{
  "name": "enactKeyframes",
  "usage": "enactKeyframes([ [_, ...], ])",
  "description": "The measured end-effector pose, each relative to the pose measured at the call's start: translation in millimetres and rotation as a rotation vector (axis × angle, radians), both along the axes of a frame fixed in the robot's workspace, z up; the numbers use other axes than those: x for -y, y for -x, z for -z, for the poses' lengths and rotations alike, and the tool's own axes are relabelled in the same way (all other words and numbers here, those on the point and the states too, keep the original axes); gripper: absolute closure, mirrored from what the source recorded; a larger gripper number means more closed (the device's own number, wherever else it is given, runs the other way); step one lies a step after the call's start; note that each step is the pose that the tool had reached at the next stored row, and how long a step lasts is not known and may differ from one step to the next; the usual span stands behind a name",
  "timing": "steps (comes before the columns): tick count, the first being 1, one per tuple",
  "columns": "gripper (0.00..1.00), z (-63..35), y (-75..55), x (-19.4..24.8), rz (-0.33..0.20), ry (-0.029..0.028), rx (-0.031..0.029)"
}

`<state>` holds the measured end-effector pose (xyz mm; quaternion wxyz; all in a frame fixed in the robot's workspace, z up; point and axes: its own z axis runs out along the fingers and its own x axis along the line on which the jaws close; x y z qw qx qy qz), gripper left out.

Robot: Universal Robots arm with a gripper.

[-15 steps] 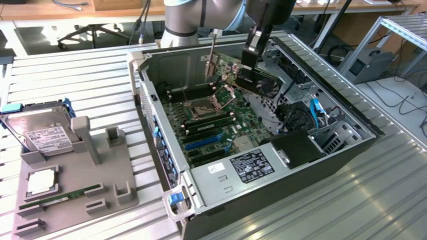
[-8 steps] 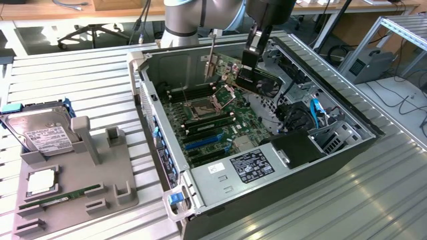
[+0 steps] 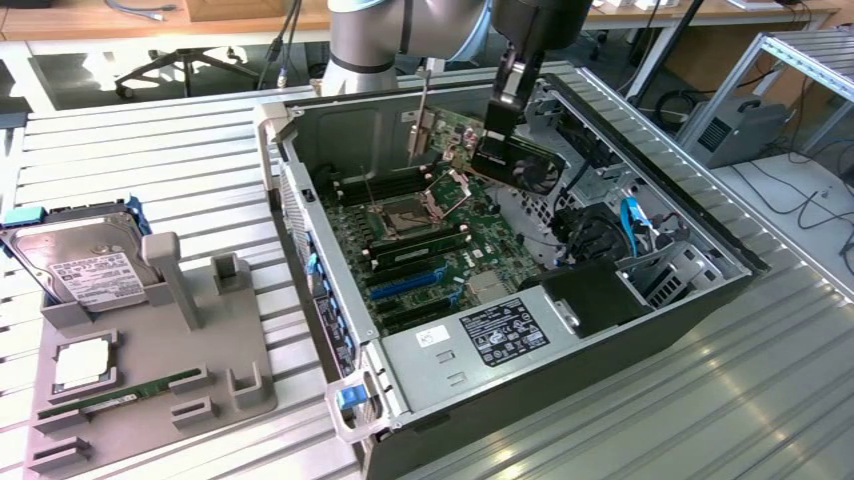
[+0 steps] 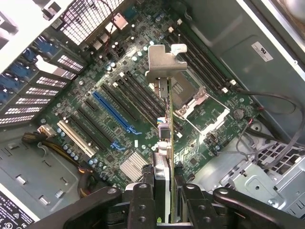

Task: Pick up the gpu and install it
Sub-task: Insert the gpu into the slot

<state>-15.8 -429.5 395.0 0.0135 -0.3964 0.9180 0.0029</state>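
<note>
Claw [image 4: 164, 205] clamped on the gpu [image 4: 164, 124]: its two black fingers [image 4: 143, 200] stand partly closed and press the thin card from either side. The card hangs edge-on above the motherboard [image 4: 114, 95], not seated in any slot, with its silver bracket [image 4: 162, 62] at the end away from the grip. In the exterior view it is held up inside the open computer case [image 3: 304, 215], over the far part of the board near the processor socket [image 3: 400, 215], fan face showing. Where fingers meet card there is dark on dark, hard to make out. The arm [image 3: 367, 40] is cut off by the frame edge. In the wrist view the card's flat faces are hidden.
</note>
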Motion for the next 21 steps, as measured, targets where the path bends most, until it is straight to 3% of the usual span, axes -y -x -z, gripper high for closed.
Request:
enactKeyframes([
  [21, 0.73, 0.1, 0.0, 0.0, -0.067, 0.0004, 0.0000],
])
